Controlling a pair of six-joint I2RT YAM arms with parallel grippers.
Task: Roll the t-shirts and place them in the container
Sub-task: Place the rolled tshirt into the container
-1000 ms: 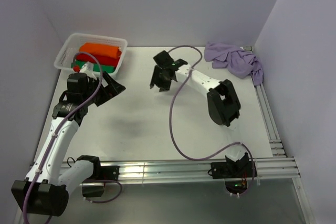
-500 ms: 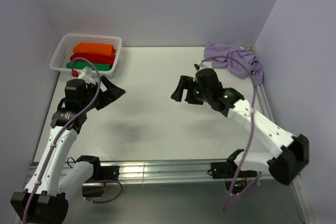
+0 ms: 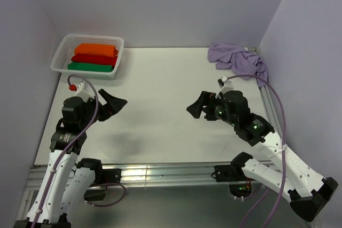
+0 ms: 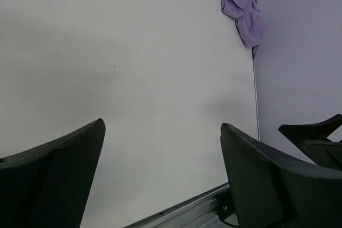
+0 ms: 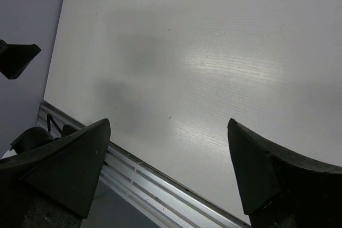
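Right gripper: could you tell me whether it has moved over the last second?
Yes. The right gripper drew back toward the near rail and to the right.

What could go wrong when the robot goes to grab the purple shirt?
The lilac t-shirt lies bunched in the far right corner, partly over the side rail: it might snag there, or the open right gripper might pinch several layers and drag a lump. The right arm's loose cable loops close by and could catch the cloth.
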